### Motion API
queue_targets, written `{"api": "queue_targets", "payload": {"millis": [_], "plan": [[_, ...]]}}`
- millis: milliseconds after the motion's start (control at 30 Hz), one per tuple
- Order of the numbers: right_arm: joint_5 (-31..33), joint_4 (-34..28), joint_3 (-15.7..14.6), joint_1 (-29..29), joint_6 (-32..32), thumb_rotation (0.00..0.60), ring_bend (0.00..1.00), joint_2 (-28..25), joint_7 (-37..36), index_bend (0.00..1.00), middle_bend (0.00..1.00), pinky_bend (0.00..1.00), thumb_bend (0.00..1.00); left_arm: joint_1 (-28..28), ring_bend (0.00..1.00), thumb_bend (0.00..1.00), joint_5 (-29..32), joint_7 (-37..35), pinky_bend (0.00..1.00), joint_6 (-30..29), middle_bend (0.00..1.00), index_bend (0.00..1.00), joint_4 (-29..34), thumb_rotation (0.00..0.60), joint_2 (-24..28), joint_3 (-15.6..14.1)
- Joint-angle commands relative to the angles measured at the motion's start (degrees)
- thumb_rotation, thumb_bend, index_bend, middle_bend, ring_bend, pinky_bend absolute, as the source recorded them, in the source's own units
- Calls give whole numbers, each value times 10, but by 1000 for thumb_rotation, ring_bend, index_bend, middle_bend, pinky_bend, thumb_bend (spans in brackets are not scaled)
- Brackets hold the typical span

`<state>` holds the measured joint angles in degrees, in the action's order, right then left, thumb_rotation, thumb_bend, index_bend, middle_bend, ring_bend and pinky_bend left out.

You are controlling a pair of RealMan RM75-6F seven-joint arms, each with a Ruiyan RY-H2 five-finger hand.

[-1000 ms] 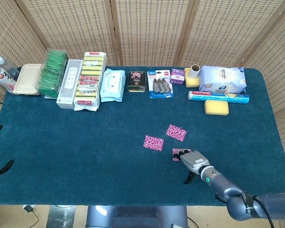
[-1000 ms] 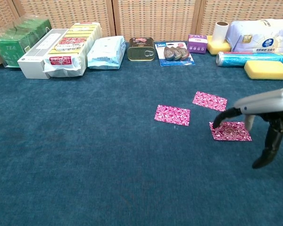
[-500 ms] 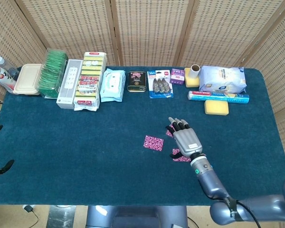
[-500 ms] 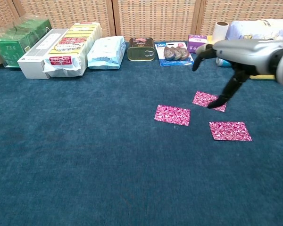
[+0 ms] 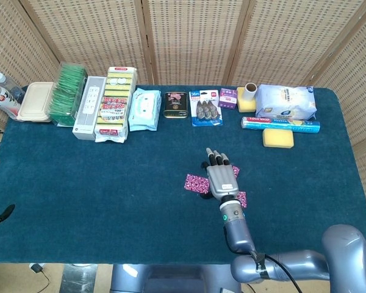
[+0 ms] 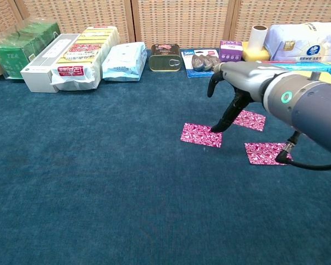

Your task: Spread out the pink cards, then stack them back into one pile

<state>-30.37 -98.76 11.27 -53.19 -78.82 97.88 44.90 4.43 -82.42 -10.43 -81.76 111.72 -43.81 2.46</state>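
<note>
Three pink patterned cards lie apart on the blue cloth. In the chest view the left card (image 6: 201, 134) is nearest the middle, a second card (image 6: 249, 120) lies behind and to its right, and a third card (image 6: 267, 153) is closest to me. My right hand (image 6: 227, 83) hovers over the gap between the left and far cards, fingers apart and holding nothing. Its lowest fingertip (image 6: 215, 128) hovers near the left card's right edge. From the head view the right hand (image 5: 221, 177) covers most of the far card. Only dark tips (image 5: 1, 213) of my left hand show at the frame's left edge.
A row of goods lines the far edge: green tea box (image 5: 68, 93), white box (image 5: 88, 107), yellow sponge pack (image 5: 114, 102), wipes (image 5: 144, 108), tin (image 5: 175, 104), blue roll (image 5: 280, 124) and yellow sponge (image 5: 277, 138). The cloth (image 6: 99, 182) in front of the cards is bare.
My right hand left the near card, swung back over the far card, and now reaches left to the left card's edge. The cards have not shifted.
</note>
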Motion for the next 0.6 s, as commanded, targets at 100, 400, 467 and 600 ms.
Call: {"api": "queue_targets", "payload": {"millis": [100,400,467,600], "plan": [[24,20,17,-2,1,520,0,20,26,282,0,0,118,1,0,245,-1,-7,63,2,0,0,-3,600,3,0],[46,49,35,0,-23,518,0,67,62,282,0,0,118,0,0,245,-1,-13,62,1,0,0,-4,600,5,0],[52,61,40,-1,-24,519,0,77,69,282,0,0,118,-1,0,245,-2,-13,62,1,0,0,-4,600,5,-1],[60,79,48,1,-24,515,0,93,75,282,0,0,118,-1,0,244,-2,-14,63,1,0,0,-5,600,4,-1]]}}
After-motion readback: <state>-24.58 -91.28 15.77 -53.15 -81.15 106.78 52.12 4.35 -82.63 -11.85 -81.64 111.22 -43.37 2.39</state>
